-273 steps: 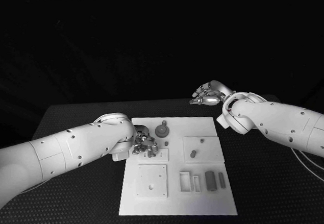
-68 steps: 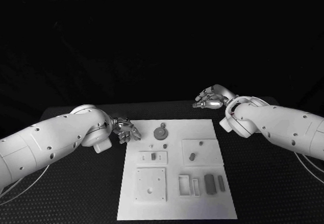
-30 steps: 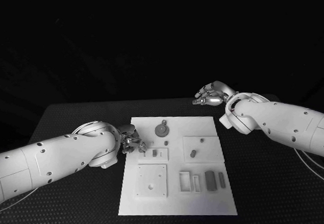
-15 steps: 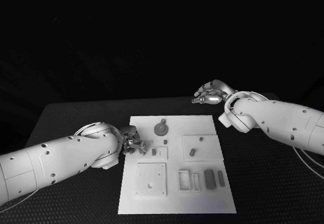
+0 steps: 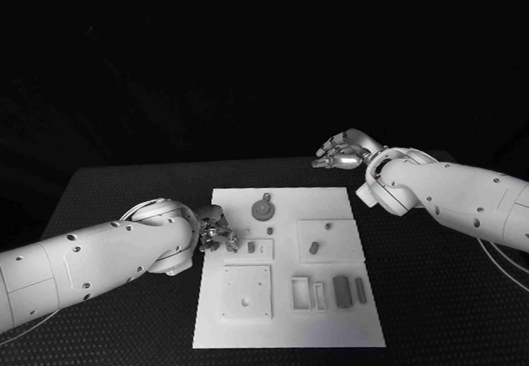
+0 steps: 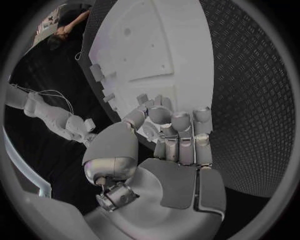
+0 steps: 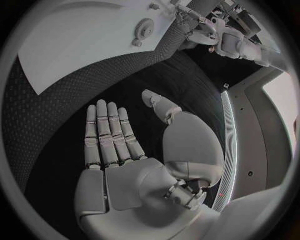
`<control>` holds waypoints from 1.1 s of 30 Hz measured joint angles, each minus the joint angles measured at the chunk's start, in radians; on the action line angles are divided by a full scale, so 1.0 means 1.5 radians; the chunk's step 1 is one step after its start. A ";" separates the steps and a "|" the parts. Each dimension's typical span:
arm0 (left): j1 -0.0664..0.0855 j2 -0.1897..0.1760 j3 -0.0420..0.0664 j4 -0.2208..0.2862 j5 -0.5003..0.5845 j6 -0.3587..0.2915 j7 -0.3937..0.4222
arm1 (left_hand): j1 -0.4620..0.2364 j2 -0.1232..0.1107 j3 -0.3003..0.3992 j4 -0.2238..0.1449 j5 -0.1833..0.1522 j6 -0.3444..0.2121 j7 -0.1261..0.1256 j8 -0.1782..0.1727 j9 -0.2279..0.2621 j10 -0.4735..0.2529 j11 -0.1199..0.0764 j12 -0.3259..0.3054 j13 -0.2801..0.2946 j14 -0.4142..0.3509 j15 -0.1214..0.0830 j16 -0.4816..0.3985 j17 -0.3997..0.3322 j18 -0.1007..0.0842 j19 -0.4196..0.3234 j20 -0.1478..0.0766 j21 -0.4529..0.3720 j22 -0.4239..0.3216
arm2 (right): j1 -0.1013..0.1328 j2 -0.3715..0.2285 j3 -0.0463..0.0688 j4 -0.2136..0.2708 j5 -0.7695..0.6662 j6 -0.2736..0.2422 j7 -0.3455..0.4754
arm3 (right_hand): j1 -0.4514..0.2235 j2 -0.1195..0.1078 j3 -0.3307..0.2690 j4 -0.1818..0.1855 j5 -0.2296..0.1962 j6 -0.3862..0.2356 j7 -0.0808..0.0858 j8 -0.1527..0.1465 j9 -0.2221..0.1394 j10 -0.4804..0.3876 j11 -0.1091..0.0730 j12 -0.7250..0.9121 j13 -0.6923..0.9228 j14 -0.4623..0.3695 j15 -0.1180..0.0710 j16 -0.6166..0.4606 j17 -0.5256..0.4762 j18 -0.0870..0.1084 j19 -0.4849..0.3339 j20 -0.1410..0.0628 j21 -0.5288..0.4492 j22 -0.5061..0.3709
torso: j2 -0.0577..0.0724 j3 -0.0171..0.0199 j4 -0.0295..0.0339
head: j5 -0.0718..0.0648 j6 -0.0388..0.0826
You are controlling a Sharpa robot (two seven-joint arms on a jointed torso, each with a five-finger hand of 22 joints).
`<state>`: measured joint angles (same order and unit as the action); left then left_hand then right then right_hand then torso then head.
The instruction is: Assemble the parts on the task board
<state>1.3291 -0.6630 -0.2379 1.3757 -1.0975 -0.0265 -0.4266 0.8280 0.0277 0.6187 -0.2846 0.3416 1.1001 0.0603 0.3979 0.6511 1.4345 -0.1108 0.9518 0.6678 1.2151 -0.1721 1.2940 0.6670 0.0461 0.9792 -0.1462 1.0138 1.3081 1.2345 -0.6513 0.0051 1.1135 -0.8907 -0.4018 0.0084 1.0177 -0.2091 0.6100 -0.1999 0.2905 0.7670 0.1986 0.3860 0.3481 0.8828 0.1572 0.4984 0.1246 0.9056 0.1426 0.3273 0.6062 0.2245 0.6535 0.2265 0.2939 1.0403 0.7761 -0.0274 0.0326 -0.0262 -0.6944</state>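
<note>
Head view showed the task board [image 5: 291,315] mid-table, its long axis running away from the robot. Left hand [image 5: 215,234], fingers curled (whether on anything I could not tell), hovered at its left edge beside a small part [image 5: 253,248]; right hand [image 5: 341,155] hung open in the air, empty, well beyond.

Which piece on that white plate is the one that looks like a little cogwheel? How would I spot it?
Start at the white task board in the middle of the black table. Go to its far edge, near the middle: the gear lies there. It is the sole round, toothed piece; the other parts nearer the robot are small pegs and straight bars.
</note>
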 measured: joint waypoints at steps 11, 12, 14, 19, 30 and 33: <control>0.000 0.000 0.001 -0.001 -0.003 0.007 -0.001 | 0.000 0.000 0.000 0.000 0.000 0.000 0.000 0.003 0.000 0.000 0.000 0.000 0.001 0.000 0.000 0.000 0.000 0.000 0.000 0.000 0.003 0.000 | 0.000 0.000 0.000 0.000 0.000 0.000 0.000 | 0.000 0.000 -0.002 0.002 0.000 0.000 0.000 0.000 0.000 0.000 0.000 0.000 -0.001 0.000 0.000 0.000 -0.001 0.000 0.000 0.000 0.000 0.001 | 0.000 -0.0002 -0.0001 | 0.000 -0.001; 0.000 0.000 0.001 -0.001 -0.003 0.007 -0.001 | 0.000 0.000 0.000 0.000 0.000 0.000 0.000 0.003 0.000 0.000 0.000 0.000 0.001 0.000 0.000 0.000 0.000 0.000 0.000 0.000 0.003 0.000 | 0.000 0.000 0.000 0.000 0.000 0.000 0.000 | 0.000 0.000 -0.002 0.002 0.000 0.000 0.000 0.000 0.000 0.000 0.000 0.000 -0.001 0.000 0.000 0.000 -0.001 0.000 0.000 0.000 0.000 0.001 | 0.000 -0.0002 -0.0001 | 0.000 -0.001; 0.001 0.000 0.001 -0.001 -0.003 0.009 -0.001 | -0.001 0.001 0.000 0.000 0.000 0.000 0.000 0.003 0.000 0.000 0.000 0.000 0.001 0.000 0.000 0.000 0.000 0.000 0.000 0.000 0.003 0.000 | 0.000 0.000 0.000 0.000 0.000 0.000 0.000 | 0.000 0.000 -0.002 0.002 0.000 0.000 0.000 0.000 0.000 0.000 0.000 0.000 -0.001 0.000 0.000 0.000 -0.001 0.000 -0.002 0.002 0.000 0.001 | 0.000 -0.0002 -0.0001 | 0.000 -0.001; 0.001 0.002 0.001 -0.003 -0.004 0.013 -0.001 | -0.002 0.002 0.000 0.000 -0.001 0.000 0.000 0.003 0.000 0.000 0.000 0.000 0.001 0.000 0.000 0.002 0.000 0.000 0.000 0.000 0.003 0.000 | 0.000 0.000 0.000 0.000 0.000 0.001 0.000 | 0.000 0.000 -0.002 0.002 0.003 0.000 0.000 0.000 -0.001 0.000 0.000 0.000 -0.001 0.000 0.000 0.000 -0.001 0.000 -0.002 0.002 0.000 0.001 | 0.000 0.0001 -0.0003 | 0.000 -0.001; 0.000 0.007 0.002 -0.009 -0.010 0.019 -0.002 | -0.002 0.002 0.003 -0.001 -0.001 0.001 -0.001 0.004 0.002 0.000 0.000 0.003 0.000 0.000 0.000 0.002 0.000 0.000 0.000 0.000 0.003 0.000 | 0.000 -0.001 0.000 0.001 0.000 0.001 0.000 | 0.000 0.000 -0.002 0.002 0.003 0.000 0.000 0.000 -0.001 0.000 0.000 0.000 -0.001 0.000 0.000 0.000 -0.001 0.000 -0.002 0.002 0.000 0.001 | 0.000 0.0005 -0.0006 | 0.000 -0.002; 0.000 0.008 0.003 -0.010 -0.012 0.020 -0.002 | -0.002 0.002 0.003 -0.001 -0.001 0.002 -0.002 0.005 0.002 0.000 0.000 0.003 0.000 0.000 0.000 0.002 0.000 0.000 0.000 0.000 0.003 0.000 | 0.000 -0.001 0.000 0.002 0.000 0.001 0.000 | 0.000 0.000 -0.002 0.002 0.003 0.000 0.000 0.000 -0.001 0.000 0.000 0.000 -0.002 0.000 0.000 0.000 -0.001 0.000 -0.002 0.002 0.000 0.001 | 0.000 0.0005 -0.0007 | -0.001 -0.002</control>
<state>1.3287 -0.6510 -0.2340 1.3608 -1.1152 0.0033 -0.4298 0.8245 0.0311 0.6227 -0.2856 0.3396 1.1026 0.0578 0.4060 0.6542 1.4344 -0.1107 0.9557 0.6683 1.2151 -0.1722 1.2975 0.6668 0.0461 0.9792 -0.1462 1.0182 1.3077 1.2345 -0.6523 0.0051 1.1165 -0.8904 -0.4002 0.0090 1.0177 -0.2091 0.6072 -0.1972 0.2943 0.7671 0.1985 0.3860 0.3473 0.8828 0.1572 0.4984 0.1216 0.9056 0.1425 0.3273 0.6055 0.2246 0.6500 0.2299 0.2939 1.0420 0.7764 -0.0267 0.0315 -0.0275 -0.6979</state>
